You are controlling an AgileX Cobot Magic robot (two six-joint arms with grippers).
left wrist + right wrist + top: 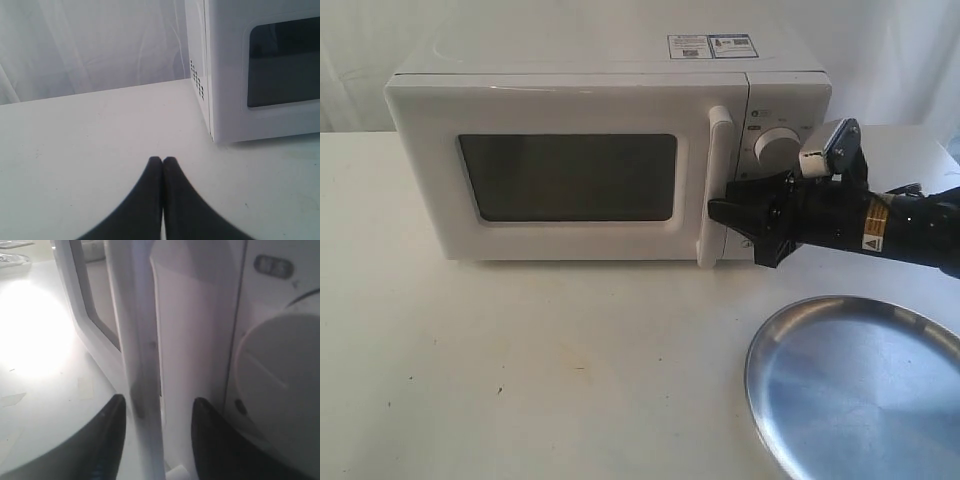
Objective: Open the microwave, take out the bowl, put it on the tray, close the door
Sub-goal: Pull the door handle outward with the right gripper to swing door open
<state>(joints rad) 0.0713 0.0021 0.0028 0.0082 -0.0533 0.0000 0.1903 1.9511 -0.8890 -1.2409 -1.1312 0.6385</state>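
The white microwave (600,150) stands at the back of the table with its door (560,170) closed. My right gripper (720,212) is at the lower part of the vertical bar handle (715,185), open. In the right wrist view the handle (140,355) runs between the two dark fingers (112,430), which stand apart from it on either side. The silver tray (860,385) lies at the front right of the table. The bowl is hidden. My left gripper (162,160) is shut and empty, high over the table beside the microwave's (260,70) left side.
A round white knob (775,147) sits on the control panel just above my right arm. Stickers (710,45) lie on the microwave's top. White curtain hangs behind the table (520,370).
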